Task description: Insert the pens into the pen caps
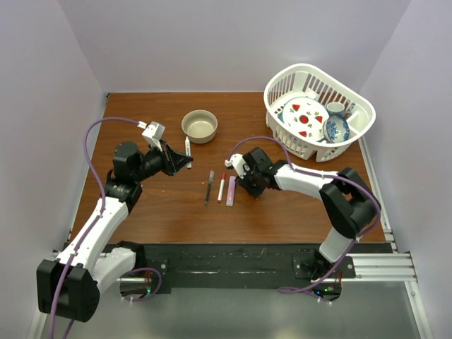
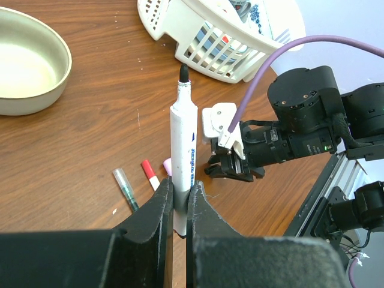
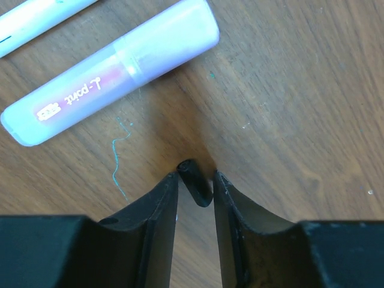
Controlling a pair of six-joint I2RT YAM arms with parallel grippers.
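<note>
The left claw (image 2: 180, 195) is clamped on the lower body of a white pen (image 2: 183, 138), which stands upright in the wrist view, its black tip bare and pointing to the top of the frame. From above, this claw sits left of centre, just below and left of the tan bowl (image 1: 200, 126). The right claw (image 3: 196, 173) is down at the table (image 1: 282, 212) at centre frame, its jaws a narrow gap apart with a small dark cap (image 3: 197, 187) lying between them. The cap looks to touch the left jaw, but whether it is pinched cannot be told. Just left of this claw, three pens lie side by side on the wood: a pink marker (image 1: 231, 191) nearest it, then a red-ended pen (image 1: 222, 187), then a grey pen (image 1: 209, 187). A white basket (image 1: 318, 111) of dishes sits in the upper right.
</note>
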